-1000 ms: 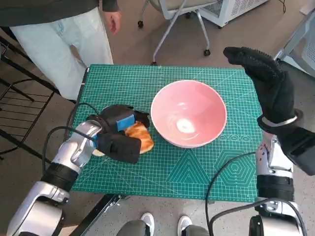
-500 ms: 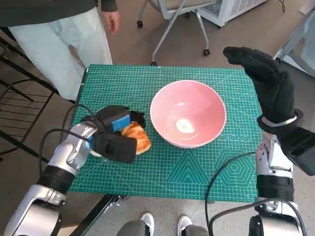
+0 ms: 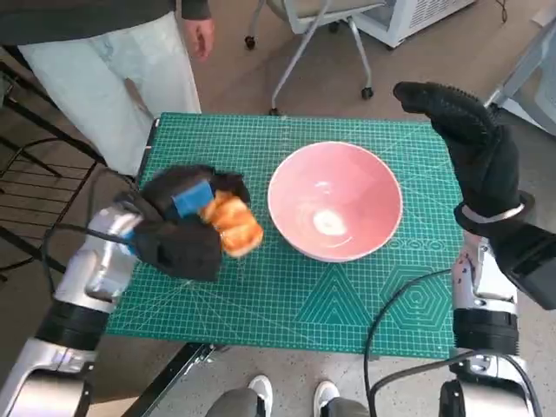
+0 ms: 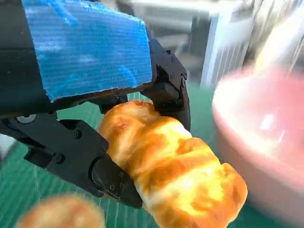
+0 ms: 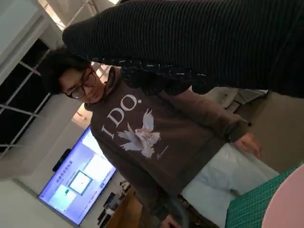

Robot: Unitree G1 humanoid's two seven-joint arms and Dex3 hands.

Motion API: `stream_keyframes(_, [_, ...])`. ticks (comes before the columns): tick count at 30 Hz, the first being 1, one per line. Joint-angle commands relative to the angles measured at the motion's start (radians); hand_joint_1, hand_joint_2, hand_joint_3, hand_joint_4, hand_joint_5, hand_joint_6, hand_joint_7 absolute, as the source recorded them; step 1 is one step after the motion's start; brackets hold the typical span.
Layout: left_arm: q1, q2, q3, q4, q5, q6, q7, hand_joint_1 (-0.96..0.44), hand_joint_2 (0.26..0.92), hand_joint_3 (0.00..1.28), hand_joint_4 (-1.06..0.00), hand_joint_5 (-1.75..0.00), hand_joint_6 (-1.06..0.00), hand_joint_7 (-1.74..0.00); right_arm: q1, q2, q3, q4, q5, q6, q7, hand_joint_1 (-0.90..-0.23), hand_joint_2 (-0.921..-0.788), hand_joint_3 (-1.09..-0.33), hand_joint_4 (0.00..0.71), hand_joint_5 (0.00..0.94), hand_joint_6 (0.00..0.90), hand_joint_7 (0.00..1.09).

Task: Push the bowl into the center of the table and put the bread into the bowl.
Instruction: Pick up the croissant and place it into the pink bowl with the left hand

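The left hand (image 3: pixel 178 228) is now carrying the bread (image 3: pixel 233 223) clear of the green mat (image 3: pixel 287 295). A second ago the same hand was low on the mat with the bread pressed down under it; half a second ago it was still there. Now the hand is sitting higher and a little farther left, and the loaf is sticking out from it toward the pink bowl (image 3: pixel 334 201). The left wrist view is showing the grip plainly: black fingers (image 4: pixel 109 178) are clamping the golden bread (image 4: pixel 171 175) from both sides, with the bowl's rim (image 4: pixel 256 137) looming just to its right. A second, blurred roll-like shape (image 4: pixel 61 213) is lying on the mat near the hand; I cannot tell more about it.

The bowl is sitting roughly mid-table, a touch right of center, and has not moved across the three head pictures, so the pushing part is looking done. The right hand (image 3: pixel 469 139) is hanging raised over the far right corner, gloved fingers extended and holding nothing, unchanged from before. A person (image 5: pixel 156 142) is standing beyond the far left corner.

The lift means the pick has succeeded; what is remaining, as I judge it, is carrying the bread right over the rim and letting go.
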Motion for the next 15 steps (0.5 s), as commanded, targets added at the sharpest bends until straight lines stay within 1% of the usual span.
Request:
stream_keyframes(1, [0.018,0.003,0.007,-0.023,-0.010,0.016,-0.017,0.00,0.914,0.01,-0.79,-1.03,-0.69,-1.13,0.006,0.003,-0.002,0.011,0.011,0.015,0.012,-0.689,-0.921,-0.735,0.139,0.000,-0.001,0.45])
stream_keyframes(4, [0.016,0.003,0.021,-0.045,-0.018,0.017,-0.014,0.00,0.914,0.01,-0.79,-1.02,-0.68,-1.14,0.006,0.004,-0.002,0.008,0.010,0.016,0.012,-0.688,-0.921,-0.735,0.140,0.000,-0.001,0.45])
stream_keyframes(6, [-0.036,-0.011,0.069,-0.112,-0.048,0.019,0.012,0.00,0.912,0.01,-0.80,-1.00,-0.68,-1.14,0.005,0.009,0.001,0.006,0.007,0.019,0.007,-0.686,-0.921,-0.736,0.140,0.000,-0.001,0.45])
stream_keyframes(8, [-0.080,-0.027,0.091,-0.148,-0.060,0.024,0.029,0.00,0.907,0.01,-0.83,-0.97,-0.69,-1.15,0.005,0.012,0.003,0.003,0.007,0.023,0.006,-0.685,-0.921,-0.737,0.139,0.000,-0.001,0.44])
stream_keyframes(15, [-0.166,-0.088,0.069,-0.148,-0.031,0.039,0.057,0.00,0.904,0.01,-0.84,-0.95,-0.69,-1.15,0.006,0.012,0.000,0.004,0.010,0.024,0.011,-0.685,-0.921,-0.738,0.139,0.000,-0.001,0.44])
